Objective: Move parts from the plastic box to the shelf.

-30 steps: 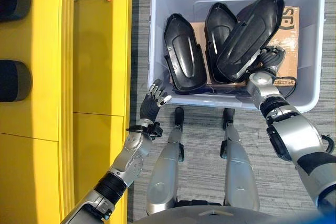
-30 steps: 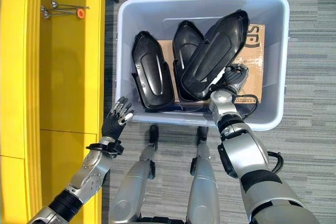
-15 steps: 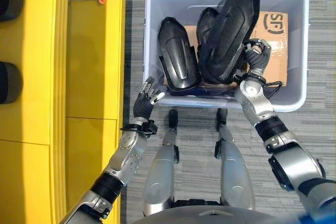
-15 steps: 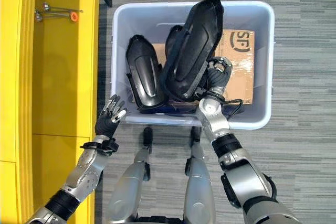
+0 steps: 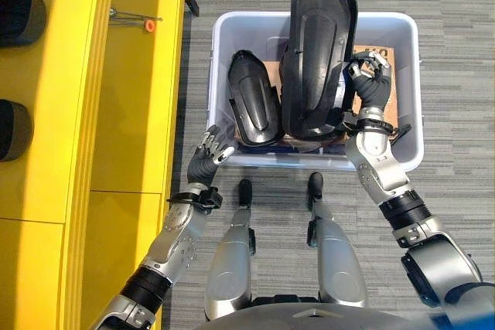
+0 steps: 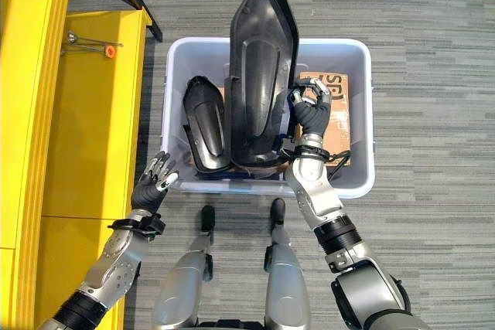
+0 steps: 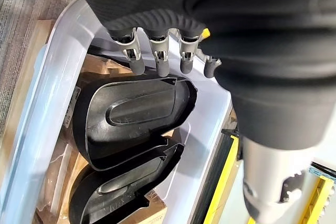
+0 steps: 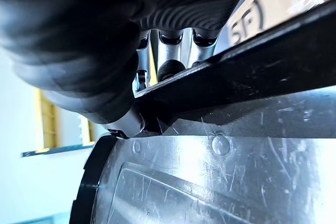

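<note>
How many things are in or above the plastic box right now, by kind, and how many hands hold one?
Black moulded parts: 3, one lifted, one left in the box, one under the lifted part
Cardboard boxes: 1
Total: 4
Hands holding a part: 1, the right hand

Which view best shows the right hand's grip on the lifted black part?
Right wrist view: right hand pinches the lifted black part by its edge. Eye views show the whole part above the plastic box; left wrist view shows other parts.
</note>
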### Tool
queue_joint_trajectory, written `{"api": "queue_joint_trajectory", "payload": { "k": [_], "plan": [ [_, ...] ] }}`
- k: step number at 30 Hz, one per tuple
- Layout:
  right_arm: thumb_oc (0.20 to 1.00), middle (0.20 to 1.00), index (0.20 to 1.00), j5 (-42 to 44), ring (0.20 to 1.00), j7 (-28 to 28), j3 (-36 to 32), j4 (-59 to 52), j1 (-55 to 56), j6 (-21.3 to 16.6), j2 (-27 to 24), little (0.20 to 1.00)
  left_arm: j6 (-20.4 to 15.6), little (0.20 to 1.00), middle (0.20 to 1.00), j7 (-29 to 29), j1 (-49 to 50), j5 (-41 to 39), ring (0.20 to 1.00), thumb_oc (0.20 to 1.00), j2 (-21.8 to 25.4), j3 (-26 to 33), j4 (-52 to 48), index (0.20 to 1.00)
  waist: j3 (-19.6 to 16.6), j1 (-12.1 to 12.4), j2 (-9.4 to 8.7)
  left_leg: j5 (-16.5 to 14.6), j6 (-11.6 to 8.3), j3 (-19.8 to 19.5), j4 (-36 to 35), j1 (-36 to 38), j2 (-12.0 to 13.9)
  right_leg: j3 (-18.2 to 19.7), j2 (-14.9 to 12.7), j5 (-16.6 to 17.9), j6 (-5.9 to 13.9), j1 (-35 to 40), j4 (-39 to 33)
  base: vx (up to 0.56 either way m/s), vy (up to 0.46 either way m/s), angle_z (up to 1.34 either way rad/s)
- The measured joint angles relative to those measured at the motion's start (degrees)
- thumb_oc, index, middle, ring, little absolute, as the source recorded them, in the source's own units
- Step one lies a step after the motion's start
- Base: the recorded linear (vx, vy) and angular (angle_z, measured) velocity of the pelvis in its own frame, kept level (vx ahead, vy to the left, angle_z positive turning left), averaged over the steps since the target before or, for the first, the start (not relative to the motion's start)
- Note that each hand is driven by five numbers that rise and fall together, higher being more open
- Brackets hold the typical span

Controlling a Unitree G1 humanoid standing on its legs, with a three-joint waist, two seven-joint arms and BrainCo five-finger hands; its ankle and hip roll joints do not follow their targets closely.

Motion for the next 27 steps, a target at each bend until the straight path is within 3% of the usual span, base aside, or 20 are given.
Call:
{"api": "queue_joint_trajectory", "payload": {
  "k": [5, 8, 11, 14, 20, 23, 25, 26, 27],
  "plan": [
    [0.2, 0.2, 0.2, -0.84, 0.2, 3.96, 2.3, -1.52, 1.97, 0.28, -1.16, 0.2, 1.08, 1.0, 1.0, -1.59, 2.41, 0.04, 1.0, 1.0, -0.3, 0.84, 0.0, 1.0, -3.17, 0.06, -0.38, -0.51, -0.2, 0.09, -0.13, 2.57, 0.5, -0.09, 0.52, 0.08, -0.13, 3.05, -1.23, 0.0, -0.043, -0.02],
    [0.2, 0.2, 0.2, -2.55, 0.2, 7.3, 3.78, -5.61, 7.68, 1.31, -3.11, 0.2, 1.28, 1.0, 1.0, -2.87, 5.95, 0.22, 1.0, 1.0, -2.59, 4.42, 0.05, 1.0, -4.38, 0.14, -0.48, -0.96, -0.66, -0.25, -1.65, 7.89, 1.41, -0.93, 1.0, -0.56, -0.31, 8.53, -2.38, 0.02, -0.078, 0.05],
    [0.2, 0.2, 0.2, -3.15, 0.2, 9.92, 3.96, -5.79, 10.99, 1.31, -2.97, 0.2, 1.49, 1.0, 1.0, -2.99, 8.64, 0.38, 1.0, 1.0, -1.91, 5.71, 0.1, 1.0, -8.45, 0.03, -0.92, -1.61, -0.72, -0.47, -2.08, 9.0, 2.24, -1.31, 1.85, -1.84, -0.41, 9.5, -2.42, 0.02, -0.083, 0.03],
    [0.2, 0.2, 0.2, -3.39, 0.2, 11.05, 3.83, -5.73, 11.01, 1.71, -2.92, 0.2, 2.35, 1.0, 1.0, -3.1, 9.01, 0.5, 1.0, 1.0, -2.32, 6.45, 0.13, 1.0, -8.8, 0.12, -0.9, -1.72, -0.78, -0.68, -2.1, 10.19, 3.02, -1.62, 2.69, -2.02, -0.67, 10.81, -2.33, 0.02, -0.159, 0.02],
    [0.2, 0.2, 0.2, -3.44, 0.2, 12.84, 6.15, -3.42, 9.47, 3.02, -2.62, 0.2, 2.59, 1.0, 1.0, -3.16, 11.4, 0.77, 1.0, 1.0, -3.94, 7.74, 0.23, 1.0, -10.82, 0.64, -0.74, -2.58, -1.65, -3.07, -1.11, 12.85, 5.87, -4.25, 5.39, -3.96, -3.04, 14.41, -0.75, -0.01, -0.187, 0.15],
    [0.2, 0.2, 0.2, -3.41, 0.2, 13.17, 6.59, -2.0, 9.16, 3.03, -1.69, 0.2, 3.38, 1.0, 1.0, -3.61, 11.74, 0.82, 1.0, 1.0, -4.39, 7.43, 0.37, 1.0, -12.19, 2.88, -0.64, -3.06, -1.21, -4.51, -0.98, 13.12, 7.59, -5.98, 6.91, -6.22, -4.39, 14.66, 1.45, -0.05, -0.103, 0.29],
    [0.2, 0.2, 0.2, -3.37, 0.2, 13.12, 7.35, -1.89, 9.19, 3.03, -1.84, 0.2, 3.44, 1.0, 1.0, -3.91, 12.51, 0.85, 1.0, 1.0, -4.64, 7.31, 0.86, 1.0, -12.71, 3.47, 0.1, -2.98, 0.11, -7.04, -0.99, 11.63, 8.19, -8.86, 7.45, -7.25, -5.29, 14.9, 2.62, -0.05, -0.054, 0.69],
    [0.2, 0.2, 0.2, -3.36, 0.2, 13.09, 7.35, -1.58, 9.21, 3.04, -1.93, 0.2, 3.55, 1.0, 1.0, -3.89, 11.73, 0.85, 1.0, 1.0, -5.06, 7.09, 1.99, 1.0, -12.97, 3.03, 0.24, -3.49, 1.72, -7.43, -1.04, 11.06, 8.58, -10.78, 7.2, -8.22, -5.62, 15.0, 3.06, -0.05, -0.012, 1.07],
    [0.2, 0.2, 0.2, -3.44, 0.2, 12.98, 7.35, -1.57, 9.21, 3.04, -2.07, 0.2, 3.63, 1.0, 1.0, -3.87, 11.61, 0.89, 1.0, 1.0, -4.86, 6.57, 2.29, 1.0, -13.09, 3.52, 0.56, -4.79, 5.28, -4.91, -1.11, 9.72, 9.2, -13.34, 6.73, -9.25, -6.24, 14.81, 4.83, -0.07, -0.005, 1.16]
  ]
}}
